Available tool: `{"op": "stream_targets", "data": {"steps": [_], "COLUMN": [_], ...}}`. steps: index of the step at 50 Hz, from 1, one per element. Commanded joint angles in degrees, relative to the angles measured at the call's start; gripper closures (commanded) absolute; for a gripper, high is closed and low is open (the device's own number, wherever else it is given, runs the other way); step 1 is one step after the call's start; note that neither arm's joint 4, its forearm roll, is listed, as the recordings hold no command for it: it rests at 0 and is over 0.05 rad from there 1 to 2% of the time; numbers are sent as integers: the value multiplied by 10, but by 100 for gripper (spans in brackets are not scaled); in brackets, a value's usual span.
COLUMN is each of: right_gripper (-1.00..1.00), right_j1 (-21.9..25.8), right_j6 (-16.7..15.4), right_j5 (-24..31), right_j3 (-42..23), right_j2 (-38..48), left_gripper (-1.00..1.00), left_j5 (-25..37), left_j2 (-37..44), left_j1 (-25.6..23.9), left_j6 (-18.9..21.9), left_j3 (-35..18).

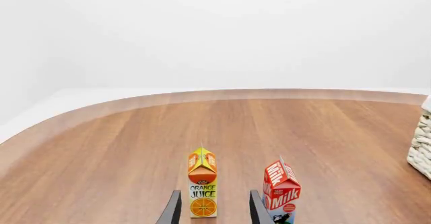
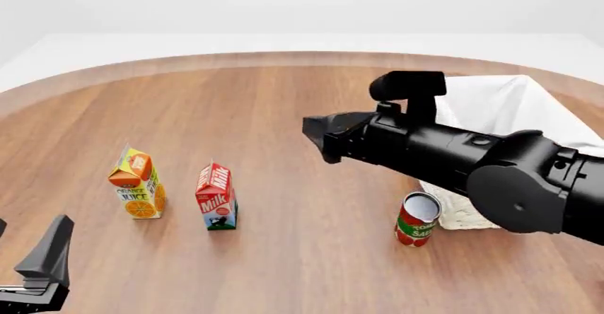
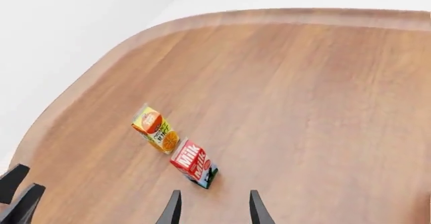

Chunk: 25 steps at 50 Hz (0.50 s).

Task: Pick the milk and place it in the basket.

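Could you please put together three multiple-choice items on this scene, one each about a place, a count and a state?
1. In the front view, what stands directly left of the milk?
A. the tin can
B. the orange juice carton
C. the basket

2. How many cartons stand on the table?
A. one
B. two
C. three

3. What is the right claw doing?
A. holding the milk
B. holding the can
C. open, holding nothing

Answers:
1. B: the orange juice carton stands to the milk's left, while the tin can and basket are to its right.
2. B: only the juice and milk cartons are there.
3. C: the right wrist view shows its fingers apart with bare table between them, the milk ahead of them.
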Motion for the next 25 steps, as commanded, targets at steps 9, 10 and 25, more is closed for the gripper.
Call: {"op": "stream_targets", "data": {"steps": [9, 10, 25], "right_gripper": [-100, -100, -100], "right_j1": [25, 25, 30], "right_j6": [59, 63, 108], "right_j5": [14, 13, 14], "right_j3": [-60, -63, -93], "right_j2": [73, 79, 124], "left_gripper": [-100, -100, -100], "left_j5": [0, 0, 0], "left_j2": [0, 0, 0], "left_j1": [0, 0, 0], "left_j6": [0, 0, 0], "left_j3": [0, 0, 0]}}
